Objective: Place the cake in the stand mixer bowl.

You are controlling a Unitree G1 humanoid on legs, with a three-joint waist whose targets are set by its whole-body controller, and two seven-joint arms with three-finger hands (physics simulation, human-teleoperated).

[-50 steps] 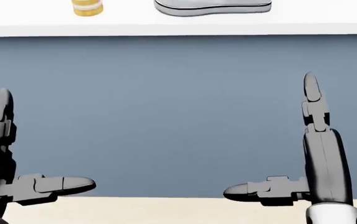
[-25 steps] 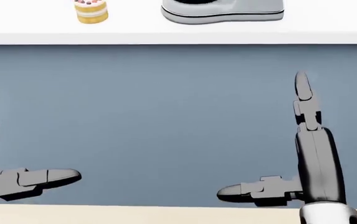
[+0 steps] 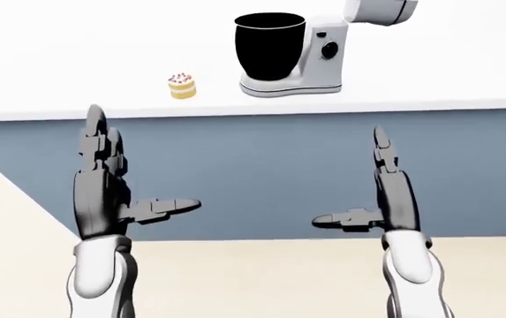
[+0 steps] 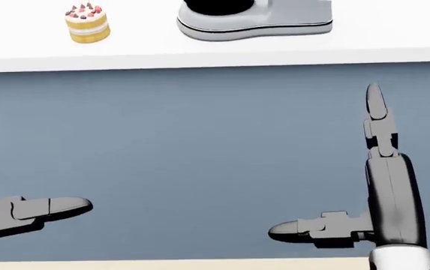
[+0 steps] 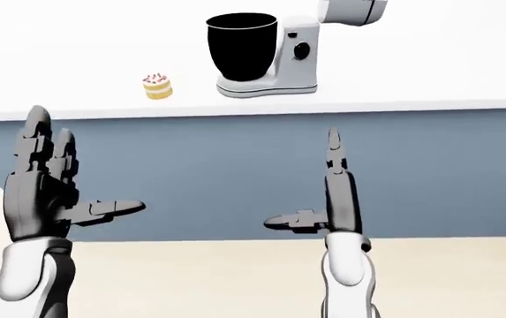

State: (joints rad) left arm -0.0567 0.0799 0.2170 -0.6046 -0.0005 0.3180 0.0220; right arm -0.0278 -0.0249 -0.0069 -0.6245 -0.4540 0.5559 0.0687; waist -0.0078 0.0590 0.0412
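Observation:
A small layered cake with red berries on top stands on the white counter, also at the top left of the head view. To its right stands a white stand mixer with its head tilted up and a black bowl open. My left hand and right hand are both open and empty, fingers up and thumbs pointing inward. They hang below the counter edge, against its blue face, well short of the cake.
The counter's blue face fills the middle of the views. Beige floor runs along the bottom and up the left side. The white wall behind the counter is bare.
The whole picture has shifted down in the head view: the counter top, cake and mixer base show more. The camera has moved; my left hand slid further out at the left edge.

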